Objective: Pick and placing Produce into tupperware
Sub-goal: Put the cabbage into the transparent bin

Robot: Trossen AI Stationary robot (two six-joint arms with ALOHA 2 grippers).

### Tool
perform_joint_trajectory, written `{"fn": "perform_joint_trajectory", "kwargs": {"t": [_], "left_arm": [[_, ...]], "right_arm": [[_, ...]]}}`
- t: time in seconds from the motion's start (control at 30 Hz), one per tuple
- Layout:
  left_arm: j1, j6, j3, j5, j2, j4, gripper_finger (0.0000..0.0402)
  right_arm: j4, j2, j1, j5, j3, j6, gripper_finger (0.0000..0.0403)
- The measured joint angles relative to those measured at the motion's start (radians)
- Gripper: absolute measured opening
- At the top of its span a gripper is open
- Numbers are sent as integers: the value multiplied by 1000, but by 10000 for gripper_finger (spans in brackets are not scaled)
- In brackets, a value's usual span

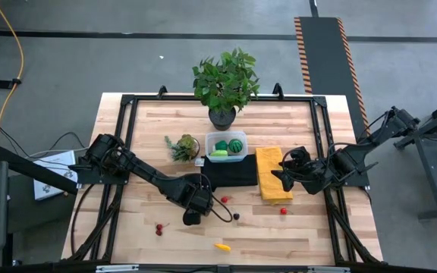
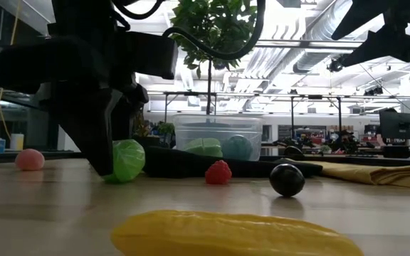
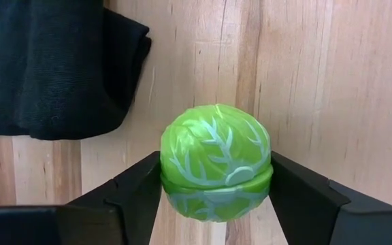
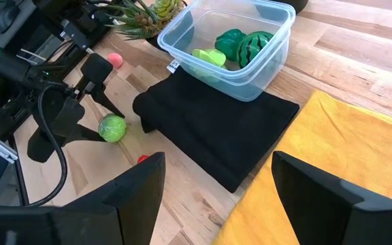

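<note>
- The left claw [image 3: 215, 204] is down on the worktop [image 1: 294, 235], just off the black cloth's [image 1: 230, 173] near edge, its fingers [image 3: 138, 194] pinching a light green cabbage ball [image 3: 216, 167].
- The right claw [image 4: 216, 197] hangs spread and empty over the yellow cloth [image 1: 271, 173], toward the worktop's right edge.
- The tupperware [image 1: 227, 145] stands at the black cloth's far edge, with green pieces inside.
- A yellow piece [image 1: 222, 246] lies near the front edge; red berries [image 1: 158, 229] are scattered on the boards.
</note>
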Motion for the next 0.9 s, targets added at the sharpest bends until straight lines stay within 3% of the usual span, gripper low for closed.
{"fn": "perform_joint_trajectory", "kwargs": {"t": [0.9], "left_arm": [[0,0,0,0,0,0,230]], "right_arm": [[6,0,0,4,0,0,261]]}}
